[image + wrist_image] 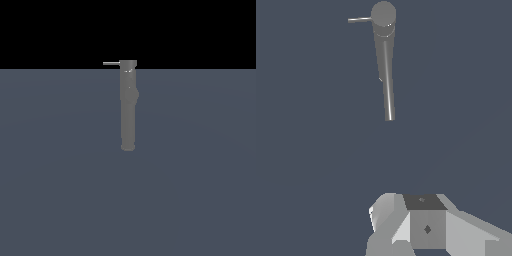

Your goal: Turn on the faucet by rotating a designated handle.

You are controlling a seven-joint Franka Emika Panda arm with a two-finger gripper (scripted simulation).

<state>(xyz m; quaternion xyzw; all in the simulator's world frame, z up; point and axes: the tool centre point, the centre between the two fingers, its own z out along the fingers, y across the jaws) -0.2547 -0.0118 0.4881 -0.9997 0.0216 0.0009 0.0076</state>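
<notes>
on a flat slate-grey floor point(60, 190), the white boxy gripper point(426, 227) sits well apart from the long matte grey faucet point(386, 75); its finger spread cannot be told. a thin light grey rod handle point(111, 63) juts sideways from the faucet's cap, toward the exterior view's left.

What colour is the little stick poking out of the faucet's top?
The handle is light grey, paler than the faucet. The exterior view shows it best.

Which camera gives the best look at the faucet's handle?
The exterior view: the handle stands out as a light rod against black, jutting from the cap toward that view's left. The wrist view shows it too, fainter against grey.
</notes>
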